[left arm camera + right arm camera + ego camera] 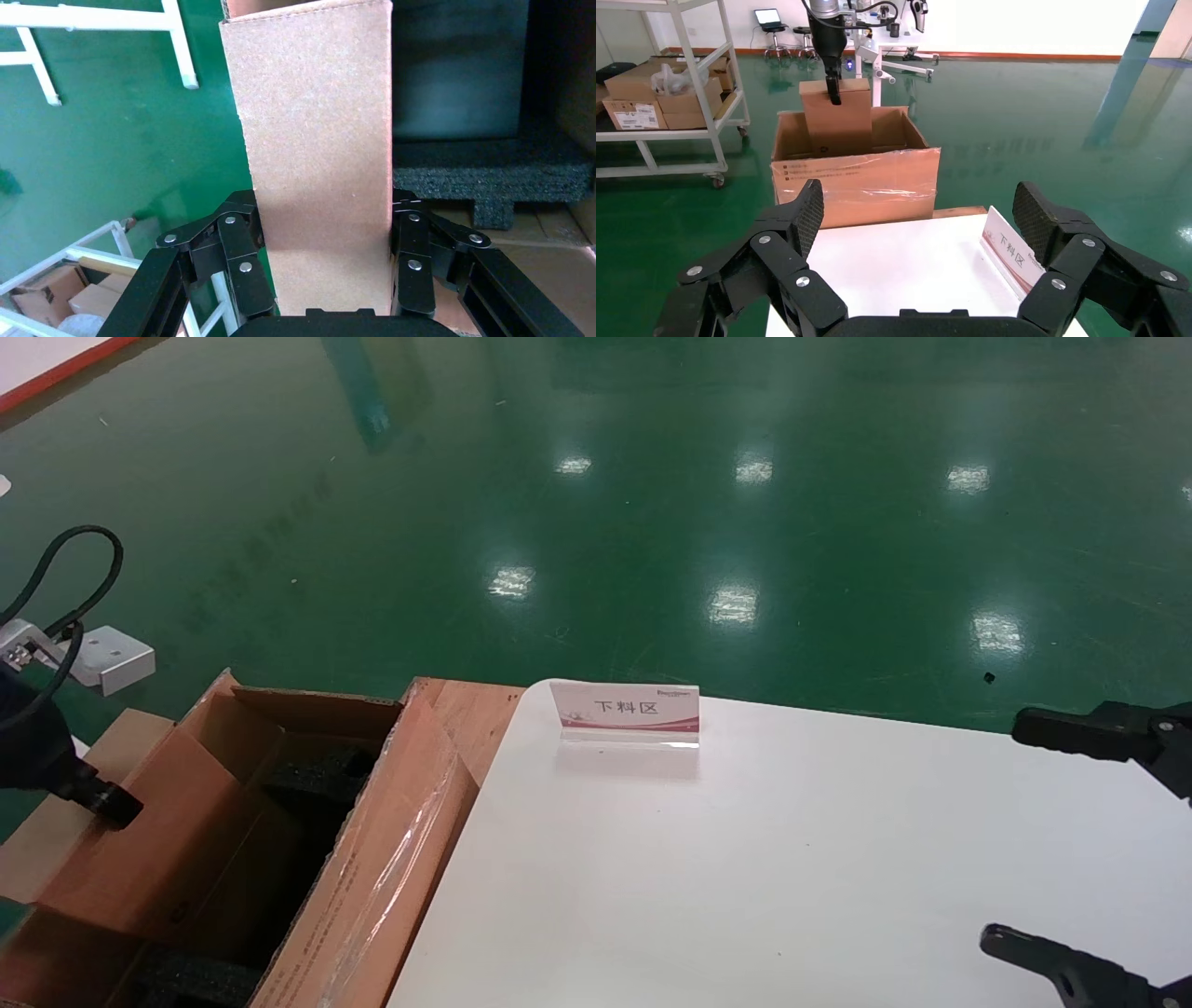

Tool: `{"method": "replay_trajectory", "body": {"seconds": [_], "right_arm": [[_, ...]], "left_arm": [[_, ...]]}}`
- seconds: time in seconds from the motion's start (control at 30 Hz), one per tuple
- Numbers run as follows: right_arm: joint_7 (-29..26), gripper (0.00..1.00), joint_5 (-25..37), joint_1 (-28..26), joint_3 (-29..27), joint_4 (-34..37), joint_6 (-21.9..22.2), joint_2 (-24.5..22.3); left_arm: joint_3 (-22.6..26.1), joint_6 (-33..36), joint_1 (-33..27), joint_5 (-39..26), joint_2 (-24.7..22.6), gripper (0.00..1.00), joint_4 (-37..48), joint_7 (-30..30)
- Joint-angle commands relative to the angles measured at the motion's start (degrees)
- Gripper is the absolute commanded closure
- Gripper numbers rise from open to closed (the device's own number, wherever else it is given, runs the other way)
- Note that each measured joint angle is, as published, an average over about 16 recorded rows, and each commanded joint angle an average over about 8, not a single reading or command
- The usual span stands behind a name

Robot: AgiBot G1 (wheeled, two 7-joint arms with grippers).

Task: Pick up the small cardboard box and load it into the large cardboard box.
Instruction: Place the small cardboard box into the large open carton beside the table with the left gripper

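My left gripper (104,800) is shut on the small cardboard box (177,822), a plain orange-brown carton held upright by its upper end. The carton's lower part is down inside the large cardboard box (391,859), which has open flaps, clear film on one flap and black foam (321,770) inside. In the left wrist view the fingers (242,246) press both sides of the carton (316,133), with foam (492,175) beyond it. The right wrist view shows the carton (835,123) standing in the big box (856,186). My right gripper (1034,840) is open and empty over the white table's right side.
A white table (745,877) holds a small sign card (629,710), also in the right wrist view (1011,253). A wooden surface (470,710) lies beside the big box. A shelf cart with cartons (666,91) stands farther off on the green floor.
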State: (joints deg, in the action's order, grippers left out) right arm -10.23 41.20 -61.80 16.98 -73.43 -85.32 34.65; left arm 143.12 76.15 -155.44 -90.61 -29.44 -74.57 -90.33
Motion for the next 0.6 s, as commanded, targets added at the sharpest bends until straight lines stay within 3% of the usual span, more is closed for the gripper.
{"method": "replay_trajectory", "body": {"seconds": [0.03, 0.6], "right_arm": [[0.0, 0.0, 0.0, 0.0, 0.0, 0.0, 0.0, 0.0], [0.0, 0.0, 0.0, 0.0, 0.1, 0.0, 0.0, 0.0]], "left_arm": [[0.0, -0.4, 0.2, -0.2, 0.0, 1.0, 0.2, -0.1], [-0.3, -4.9, 4.5, 0.1, -0.9, 1.0, 3.2, 0.6]]}}
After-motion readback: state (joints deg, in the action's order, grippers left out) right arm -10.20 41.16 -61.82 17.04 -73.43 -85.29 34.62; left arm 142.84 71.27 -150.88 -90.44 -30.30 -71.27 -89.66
